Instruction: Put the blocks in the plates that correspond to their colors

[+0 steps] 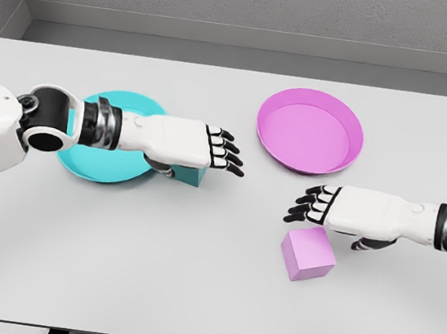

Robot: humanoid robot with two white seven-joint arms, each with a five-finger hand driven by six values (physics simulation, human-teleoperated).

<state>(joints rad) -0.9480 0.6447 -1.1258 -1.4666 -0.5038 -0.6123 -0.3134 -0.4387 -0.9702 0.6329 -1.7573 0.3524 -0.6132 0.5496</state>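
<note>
A teal block (192, 176) sits on the table against the right edge of the teal plate (96, 165), mostly hidden under my left hand (224, 151). That hand lies flat over the block with its fingers stretched out to the right, holding nothing. A pink block (308, 255) stands on the table in front of the pink plate (309, 132). My right hand (307, 204) hovers just behind and above the pink block, fingers spread and pointing left, thumb hanging down at the block's right.
The grey table (190, 294) ends at a front edge low in the picture. A grey wall runs behind it. My left forearm crosses over the teal plate.
</note>
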